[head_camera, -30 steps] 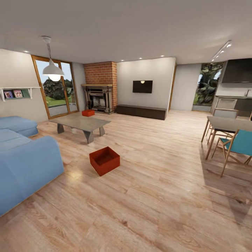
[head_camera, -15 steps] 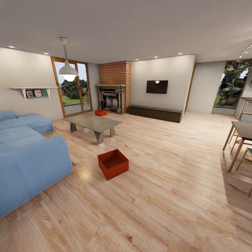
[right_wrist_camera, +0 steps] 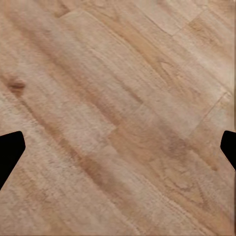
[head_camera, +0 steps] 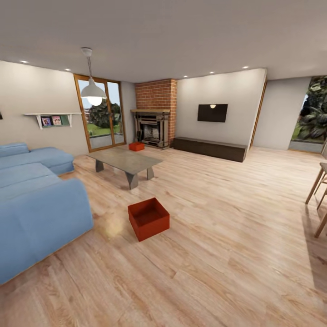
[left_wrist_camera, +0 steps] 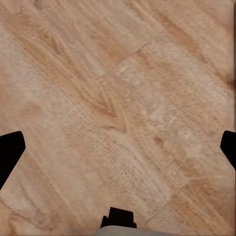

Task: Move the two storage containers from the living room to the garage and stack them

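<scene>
Two rust-red open-top storage containers stand in the living room in the head view. The nearer container (head_camera: 148, 219) sits on the light wood plank floor (head_camera: 218, 236), just past the corner of the pale blue sofa (head_camera: 36, 204). The farther container (head_camera: 136, 146) is small in view, on the floor in front of the brick fireplace (head_camera: 152, 129). My left gripper (left_wrist_camera: 118, 150) hangs open over bare planks, its dark fingertips (left_wrist_camera: 10, 152) wide apart. My right gripper (right_wrist_camera: 118, 147) is open over planks too, with nothing between its fingers (right_wrist_camera: 10, 150).
A grey coffee table (head_camera: 125, 160) stands between the two containers. Glass doors (head_camera: 101, 113) are at the back left. A low dark cabinet (head_camera: 210, 148) runs under the wall TV (head_camera: 212, 112). Wooden table legs (head_camera: 318, 186) show at the right edge.
The whole head view has swung left: everything sits further right in the picture and the dining chairs have slid out of view. The containers themselves have not moved.
</scene>
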Robot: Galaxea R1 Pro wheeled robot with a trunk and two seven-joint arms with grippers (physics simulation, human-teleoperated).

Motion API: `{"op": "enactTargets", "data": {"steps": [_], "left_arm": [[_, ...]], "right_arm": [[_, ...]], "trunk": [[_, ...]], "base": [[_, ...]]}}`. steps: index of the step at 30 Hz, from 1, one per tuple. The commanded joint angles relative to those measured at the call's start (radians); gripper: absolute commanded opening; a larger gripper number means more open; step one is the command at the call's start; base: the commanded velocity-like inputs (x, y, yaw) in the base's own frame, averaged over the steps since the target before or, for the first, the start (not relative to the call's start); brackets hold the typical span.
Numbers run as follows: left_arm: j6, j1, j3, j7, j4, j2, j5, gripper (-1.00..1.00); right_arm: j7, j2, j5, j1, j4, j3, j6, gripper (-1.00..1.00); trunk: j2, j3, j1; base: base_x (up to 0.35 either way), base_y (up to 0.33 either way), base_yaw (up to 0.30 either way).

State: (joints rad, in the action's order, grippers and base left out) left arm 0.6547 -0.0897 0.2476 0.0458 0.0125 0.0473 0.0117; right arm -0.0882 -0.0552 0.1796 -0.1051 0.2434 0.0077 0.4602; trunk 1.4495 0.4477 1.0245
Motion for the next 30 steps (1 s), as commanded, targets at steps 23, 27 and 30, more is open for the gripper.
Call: {"op": "enactTargets", "data": {"steps": [23,27,30], "left_arm": [[0.003,-0.001,0.007,0.005,0.001,0.000,0.002,1.00],[0.003,-0.001,0.007,0.005,0.001,0.000,0.002,1.00],[0.003,-0.001,0.007,0.005,0.001,0.000,0.002,1.00]], "right_arm": [[-0.008,0.000,0.010,0.000,-0.001,0.000,0.002,1.00],[-0.008,0.000,0.010,0.000,-0.001,0.000,0.002,1.00],[-0.008,0.000,0.010,-0.001,-0.001,0.000,0.002,1.00]], "trunk": [[0.001,0.001,0.001],[0.001,0.001,0.001],[0.001,0.001,0.001]], "base": [[0.287,-0.217,0.044],[0.270,-0.237,0.243],[0.269,-0.237,0.248]]}}
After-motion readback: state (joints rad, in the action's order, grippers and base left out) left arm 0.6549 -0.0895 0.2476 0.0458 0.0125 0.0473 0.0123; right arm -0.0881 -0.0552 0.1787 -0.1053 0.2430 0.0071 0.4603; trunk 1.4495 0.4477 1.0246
